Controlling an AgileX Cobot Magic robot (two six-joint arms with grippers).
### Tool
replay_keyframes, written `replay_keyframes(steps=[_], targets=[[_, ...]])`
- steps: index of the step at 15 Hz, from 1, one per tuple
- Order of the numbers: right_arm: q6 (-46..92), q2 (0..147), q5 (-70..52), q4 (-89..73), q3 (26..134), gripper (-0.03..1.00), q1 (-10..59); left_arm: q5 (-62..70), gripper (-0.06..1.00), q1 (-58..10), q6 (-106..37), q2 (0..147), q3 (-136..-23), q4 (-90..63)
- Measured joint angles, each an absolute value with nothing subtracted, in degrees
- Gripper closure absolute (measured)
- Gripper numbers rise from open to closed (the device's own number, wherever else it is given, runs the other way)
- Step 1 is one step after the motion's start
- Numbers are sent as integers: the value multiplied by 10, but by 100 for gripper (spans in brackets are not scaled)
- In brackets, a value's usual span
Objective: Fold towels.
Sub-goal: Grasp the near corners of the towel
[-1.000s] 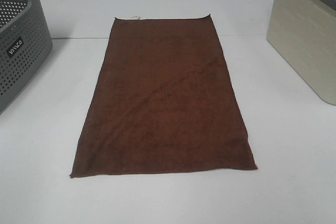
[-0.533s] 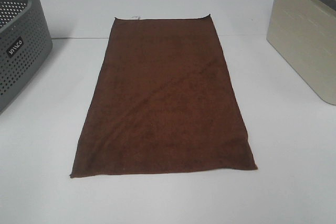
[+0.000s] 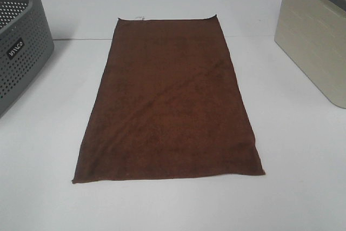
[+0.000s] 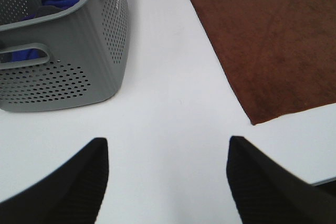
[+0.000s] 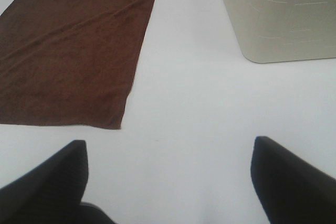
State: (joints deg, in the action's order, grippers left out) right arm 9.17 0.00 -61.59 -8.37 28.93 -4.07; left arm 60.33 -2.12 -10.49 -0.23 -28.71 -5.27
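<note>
A dark reddish-brown towel (image 3: pixel 170 101) lies spread flat on the white table (image 3: pixel 43 133), its long side running away from me, with a small white tag (image 3: pixel 139 17) at its far left corner. Neither arm shows in the exterior high view. In the left wrist view my left gripper (image 4: pixel 168 153) stands open above bare table, with the towel (image 4: pixel 273 40) beside it and nothing between its fingers (image 4: pixel 73 182). My right gripper (image 5: pixel 168 156) is open too, over bare table, and the towel's near corner (image 5: pixel 113 124) lies just ahead of it.
A grey perforated basket (image 3: pixel 21 41) stands at the table's left and holds blue cloth (image 4: pixel 58 1). A beige bin (image 3: pixel 316 41) stands at the right. A seam (image 3: pixel 81 39) crosses the table behind the towel's far part.
</note>
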Motion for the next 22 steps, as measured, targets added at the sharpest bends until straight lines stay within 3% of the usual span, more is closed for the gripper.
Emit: replay_keyframes(steps=[22], targets=[[92,0,-616,-84,289,17,-41,603,32,-21,-105,-2,-287,-53]])
